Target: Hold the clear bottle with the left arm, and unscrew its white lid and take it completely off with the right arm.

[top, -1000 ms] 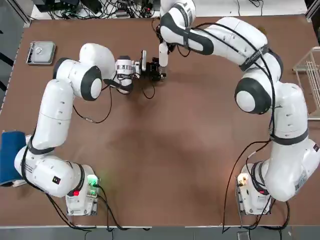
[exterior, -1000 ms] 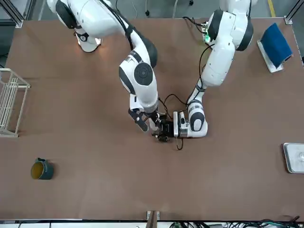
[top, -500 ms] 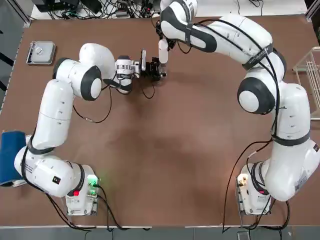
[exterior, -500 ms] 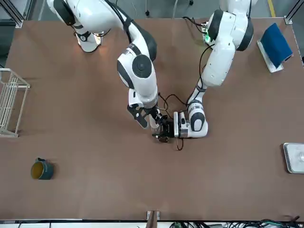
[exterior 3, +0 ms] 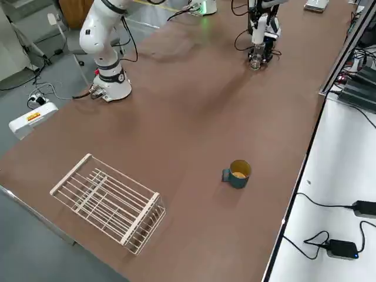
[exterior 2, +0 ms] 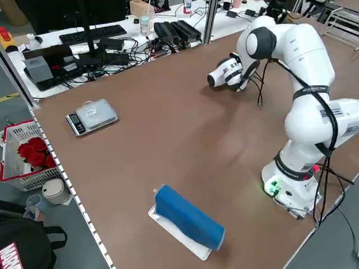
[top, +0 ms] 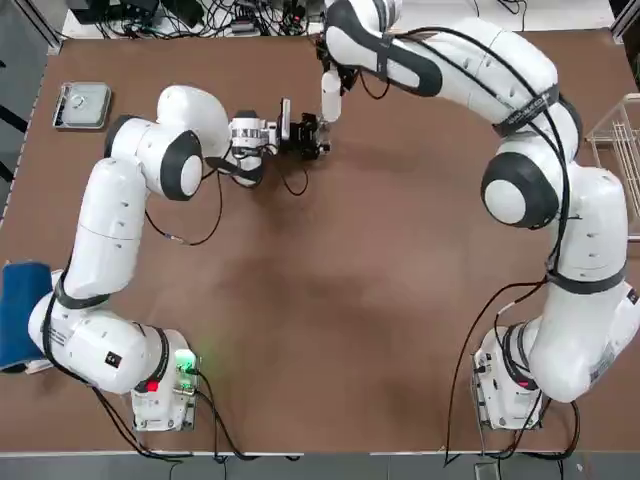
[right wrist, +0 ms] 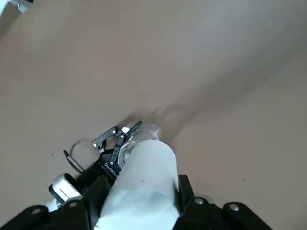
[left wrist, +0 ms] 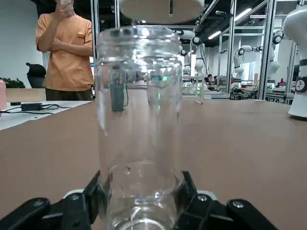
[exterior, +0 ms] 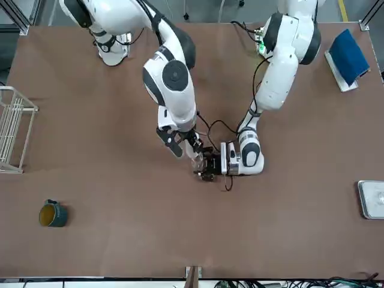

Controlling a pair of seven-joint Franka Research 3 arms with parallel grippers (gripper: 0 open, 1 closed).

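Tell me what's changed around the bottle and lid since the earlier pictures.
The right pincer has carried the white lid slightly to the robot's right and farther from the arms' bases. Nothing was newly gripped or released. The left pincer still holds the clear bottle; the mug stayed put.

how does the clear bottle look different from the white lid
The clear bottle is see-through, while the white lid is opaque. The bottle sits between the left gripper's fingers; the lid is between the right gripper's. Both are rounded and longer than wide.
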